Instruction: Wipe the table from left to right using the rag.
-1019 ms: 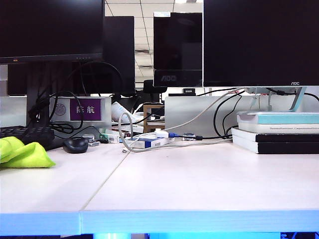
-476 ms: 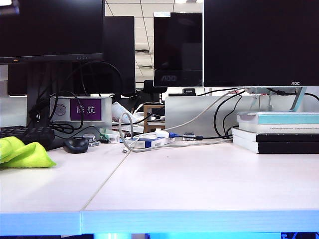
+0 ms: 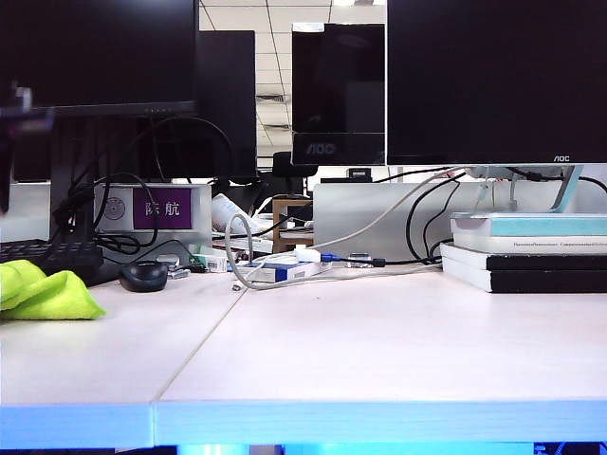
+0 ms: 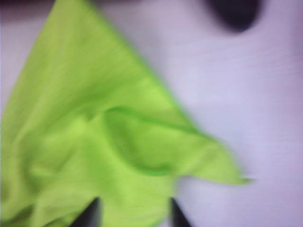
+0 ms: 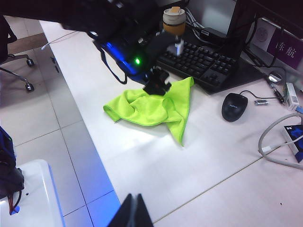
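The lime-green rag lies crumpled at the far left of the white table. In the left wrist view the rag fills most of the blurred picture. My left gripper hangs open just over it, its dark fingertips apart with cloth showing between them. The right wrist view shows the left gripper above the far edge of the rag. My right gripper is shut and empty, hovering over the table's front edge, well away from the rag. It does not show in the exterior view.
A black mouse and a keyboard sit just behind and to the right of the rag. Cables and a small box lie at mid-table. Stacked books stand at the back right, with monitors along the rear.
A blurred dark part of the left arm has come down into the exterior view's top left corner. The rag has not moved.
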### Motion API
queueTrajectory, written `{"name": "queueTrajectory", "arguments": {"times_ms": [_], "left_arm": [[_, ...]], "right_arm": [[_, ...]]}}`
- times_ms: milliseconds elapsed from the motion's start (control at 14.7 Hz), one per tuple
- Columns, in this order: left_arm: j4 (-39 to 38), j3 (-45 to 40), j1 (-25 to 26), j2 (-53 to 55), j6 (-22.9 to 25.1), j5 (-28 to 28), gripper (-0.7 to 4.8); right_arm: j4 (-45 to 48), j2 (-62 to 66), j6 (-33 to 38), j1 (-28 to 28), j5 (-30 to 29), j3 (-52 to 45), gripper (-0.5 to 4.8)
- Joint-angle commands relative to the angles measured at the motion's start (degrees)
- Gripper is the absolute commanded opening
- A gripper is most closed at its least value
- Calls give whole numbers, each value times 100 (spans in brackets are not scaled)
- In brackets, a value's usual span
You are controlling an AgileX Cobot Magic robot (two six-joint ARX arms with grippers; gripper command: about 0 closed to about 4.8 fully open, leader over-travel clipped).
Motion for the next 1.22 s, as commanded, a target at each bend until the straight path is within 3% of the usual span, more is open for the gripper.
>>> {"name": "queueTrajectory", "arguments": {"times_ms": [68, 340, 680, 748, 816, 883, 1223], "left_arm": [[-22, 17, 0, 363, -15, -201, 215], [487, 20, 0, 1088, 15, -501, 215], [581, 20, 4, 1679, 17, -503, 208], [310, 17, -4, 1891, 24, -501, 68], [98, 9, -7, 1919, 90, -496, -6], [-308, 9, -9, 1917, 855, -247, -6], [-1176, 9, -286, 1917, 1770, 289, -6]], "right_arm": [[96, -15, -33, 4, -7, 31, -6], [96, -13, -31, 4, -7, 31, -5], [96, -13, -33, 4, -4, 31, -5], [96, -13, -33, 4, -4, 31, -5], [98, -13, -33, 4, -4, 31, -5], [103, -13, -37, 0, -4, 31, -5], [223, -13, -35, -2, 13, 31, -5]]}}
